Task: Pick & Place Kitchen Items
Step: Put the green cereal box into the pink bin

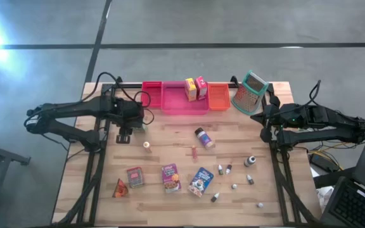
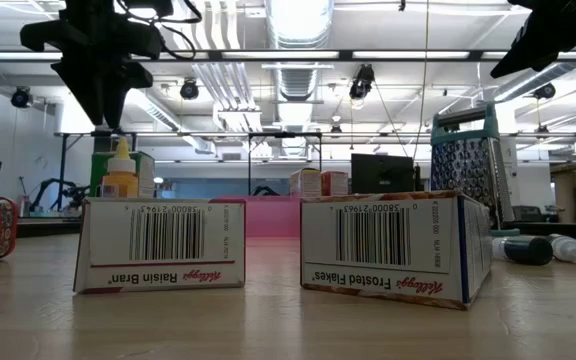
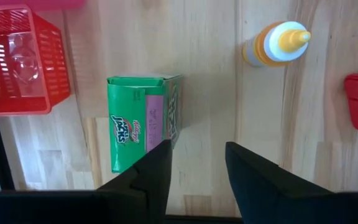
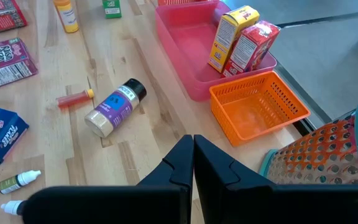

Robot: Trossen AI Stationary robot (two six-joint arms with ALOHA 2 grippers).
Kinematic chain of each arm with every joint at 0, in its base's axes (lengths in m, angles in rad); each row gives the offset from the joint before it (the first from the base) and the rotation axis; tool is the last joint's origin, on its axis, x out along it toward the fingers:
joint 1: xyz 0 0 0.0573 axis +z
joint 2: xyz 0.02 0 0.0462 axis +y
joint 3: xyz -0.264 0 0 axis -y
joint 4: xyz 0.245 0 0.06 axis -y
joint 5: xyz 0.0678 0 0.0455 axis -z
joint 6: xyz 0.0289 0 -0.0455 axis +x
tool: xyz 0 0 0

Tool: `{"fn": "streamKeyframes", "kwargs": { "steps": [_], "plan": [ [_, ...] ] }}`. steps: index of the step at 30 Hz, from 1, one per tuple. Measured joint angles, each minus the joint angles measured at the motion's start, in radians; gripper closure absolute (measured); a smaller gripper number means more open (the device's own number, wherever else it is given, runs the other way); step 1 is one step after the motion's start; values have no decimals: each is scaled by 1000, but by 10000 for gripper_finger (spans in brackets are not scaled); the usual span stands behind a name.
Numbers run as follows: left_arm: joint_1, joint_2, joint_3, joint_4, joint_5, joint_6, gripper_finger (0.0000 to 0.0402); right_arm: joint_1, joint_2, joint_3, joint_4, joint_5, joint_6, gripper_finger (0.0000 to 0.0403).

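Note:
A green cereal box (image 3: 140, 124) lies flat on the wooden table, beside a red bin (image 3: 17, 62). My left gripper (image 3: 199, 165) hangs open above the table, pointing down. One finger shows over the box's corner and the gap stands beside the box; the low view shows the gripper (image 2: 98, 105) well above the table. A yellow squeeze bottle (image 3: 277, 46) stands just beyond. My right gripper (image 4: 193, 155) is shut and empty, raised at the table's right edge (image 1: 260, 119). A spice jar (image 1: 204, 137), several small boxes (image 1: 170, 177) and tiny bottles (image 1: 228, 168) lie on the table.
Red (image 1: 151, 88), pink (image 1: 182, 100) and orange (image 1: 217, 96) bins line the far edge; the pink one holds a yellow box (image 1: 190, 89) and a red box (image 1: 201, 87). A teal grater (image 1: 251, 92) stands at the far right. An orange wedge (image 1: 120, 188) lies near left.

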Motion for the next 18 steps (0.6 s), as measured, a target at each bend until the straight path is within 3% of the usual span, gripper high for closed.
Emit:
{"fn": "streamKeyframes", "kwargs": {
  "steps": [5, 9, 18],
  "plan": [
    [2, -7, 0, 1, -86, 17, 188, 0, 0, 0, 0, 0, 0, 394],
    [2, -6, 0, 23, -87, -2, 151, 0, 0, 0, 0, 0, 0, 394],
    [94, -10, -87, 62, -42, 103, 153, 0, 0, 0, 0, 0, 1, 394]
  ]
}}
